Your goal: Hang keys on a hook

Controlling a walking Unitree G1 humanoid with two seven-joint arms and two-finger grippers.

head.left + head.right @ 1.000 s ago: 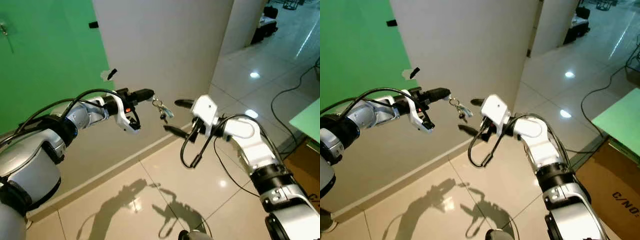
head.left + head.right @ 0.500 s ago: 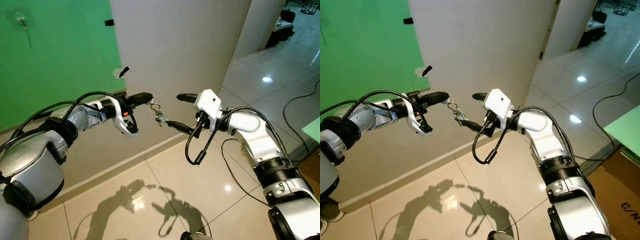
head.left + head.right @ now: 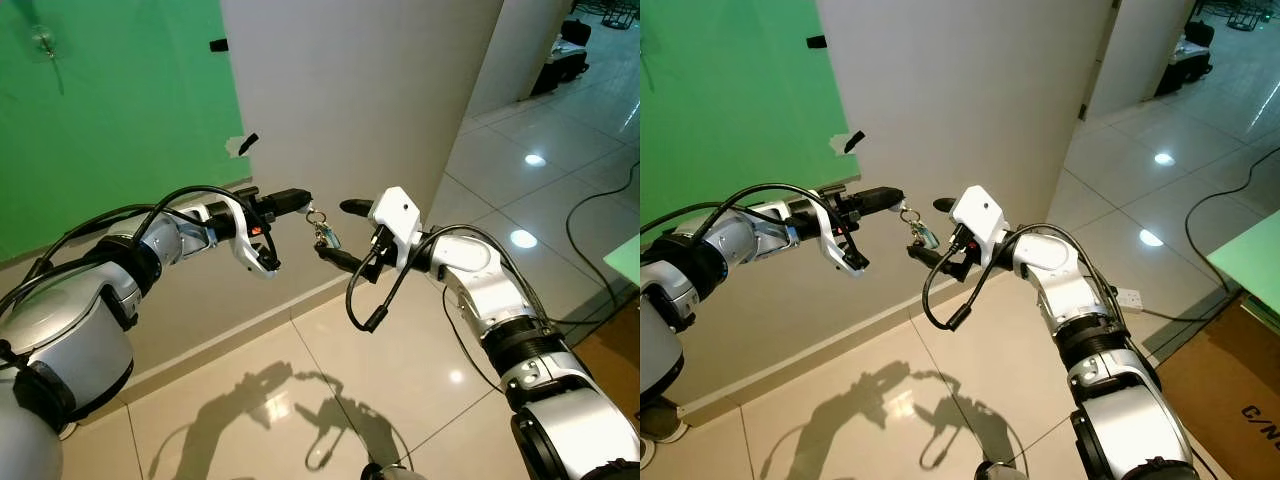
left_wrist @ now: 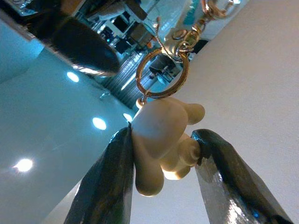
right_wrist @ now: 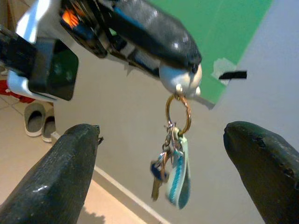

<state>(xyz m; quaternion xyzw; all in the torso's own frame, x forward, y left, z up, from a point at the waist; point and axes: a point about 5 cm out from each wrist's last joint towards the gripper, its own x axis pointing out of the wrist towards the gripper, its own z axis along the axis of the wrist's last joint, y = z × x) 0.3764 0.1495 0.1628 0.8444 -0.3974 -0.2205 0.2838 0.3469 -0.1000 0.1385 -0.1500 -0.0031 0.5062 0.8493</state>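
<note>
My left gripper [image 3: 303, 200] reaches out in front of the white wall and is shut on a cream charm [image 4: 161, 140]. A gold ring [image 4: 161, 72] hangs from the charm, and below it dangle the keys [image 3: 323, 233] with a blue-and-white tag [image 5: 177, 182]. My right gripper [image 3: 336, 233] is open, one finger above and one below the level of the keys, close beside them and not touching. In the right wrist view the keys [image 5: 161, 179] hang between its two fingers. A small clear hook [image 3: 42, 40] sits high on the green wall, far to the left.
The white wall corner [image 3: 350, 100] stands just behind the keys, with black tape marks [image 3: 247, 143] at the green wall's edge. Shiny tiled floor [image 3: 330, 370] lies below. A cardboard box [image 3: 1240, 400] is at the right, a cable [image 3: 590, 210] runs over the floor, and shoes [image 5: 35, 123] lie by the wall.
My right gripper has moved left to the keys, so its open fingers now bracket them. The left gripper still holds the charm in about the same place.
</note>
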